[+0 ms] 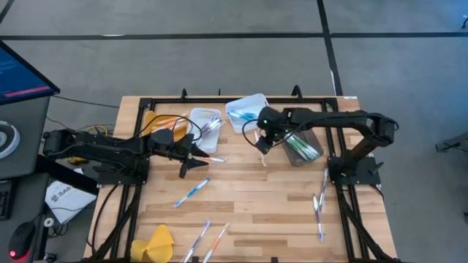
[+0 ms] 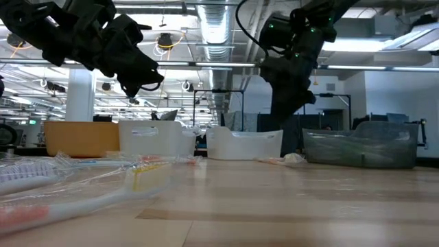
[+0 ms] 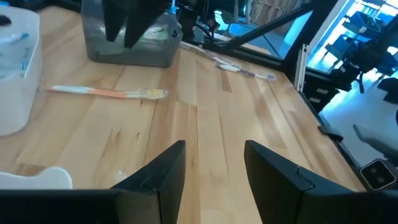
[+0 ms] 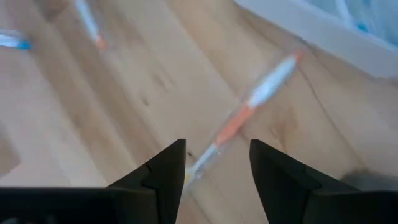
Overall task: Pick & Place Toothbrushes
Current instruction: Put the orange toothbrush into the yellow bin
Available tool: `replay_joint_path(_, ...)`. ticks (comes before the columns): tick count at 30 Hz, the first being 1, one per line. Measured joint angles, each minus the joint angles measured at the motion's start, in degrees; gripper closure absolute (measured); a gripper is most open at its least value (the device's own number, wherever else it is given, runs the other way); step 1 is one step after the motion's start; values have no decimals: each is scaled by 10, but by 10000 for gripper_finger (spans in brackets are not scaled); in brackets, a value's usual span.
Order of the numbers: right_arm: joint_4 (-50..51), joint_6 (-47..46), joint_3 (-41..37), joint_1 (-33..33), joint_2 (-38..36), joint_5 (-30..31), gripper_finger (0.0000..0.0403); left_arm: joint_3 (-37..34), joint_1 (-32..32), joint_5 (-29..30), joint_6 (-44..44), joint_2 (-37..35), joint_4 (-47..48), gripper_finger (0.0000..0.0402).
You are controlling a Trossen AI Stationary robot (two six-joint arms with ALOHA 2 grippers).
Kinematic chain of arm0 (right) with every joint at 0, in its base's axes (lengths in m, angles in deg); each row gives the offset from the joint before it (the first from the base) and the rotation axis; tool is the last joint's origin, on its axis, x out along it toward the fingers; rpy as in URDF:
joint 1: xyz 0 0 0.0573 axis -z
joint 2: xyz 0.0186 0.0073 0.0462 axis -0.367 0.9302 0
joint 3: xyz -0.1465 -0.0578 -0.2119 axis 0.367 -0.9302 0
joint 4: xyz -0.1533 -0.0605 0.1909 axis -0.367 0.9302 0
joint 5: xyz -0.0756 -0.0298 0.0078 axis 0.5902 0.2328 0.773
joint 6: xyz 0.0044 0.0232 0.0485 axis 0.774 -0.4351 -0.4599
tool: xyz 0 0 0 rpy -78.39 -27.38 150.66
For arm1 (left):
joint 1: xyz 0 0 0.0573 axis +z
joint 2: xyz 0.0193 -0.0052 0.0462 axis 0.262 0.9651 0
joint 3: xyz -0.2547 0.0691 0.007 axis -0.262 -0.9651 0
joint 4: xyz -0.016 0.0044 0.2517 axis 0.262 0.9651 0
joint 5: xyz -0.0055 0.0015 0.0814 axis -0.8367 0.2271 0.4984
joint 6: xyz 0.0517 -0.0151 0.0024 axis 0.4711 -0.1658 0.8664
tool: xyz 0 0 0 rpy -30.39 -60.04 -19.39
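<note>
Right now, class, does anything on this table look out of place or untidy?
Yes. Several toothbrushes lie scattered loose on the table at odd angles instead of in the bins, and a crumpled yellow lump sits at the table's near edge.

We see a robotics lab in a large industrial hall: exposed ducts (image 2: 219, 27) and pipes run under the ceiling, and the floor (image 1: 219, 18) is grey concrete. Beside the framed wooden desk (image 1: 248, 197), we see a monitor (image 1: 22, 73).
</note>
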Motion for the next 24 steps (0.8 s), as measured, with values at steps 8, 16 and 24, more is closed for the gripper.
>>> replay_joint_path(8,-71,-36,-29,-31,0,77,232,0,-29,0,-4,0,8,243)
replay_joint_path(16,-81,18,-28,-65,1,83,227,0,-51,0,-2,0,11,243)
replay_joint_path(24,-82,-48,-28,-68,1,87,238,0,-51,0,-1,0,14,243)
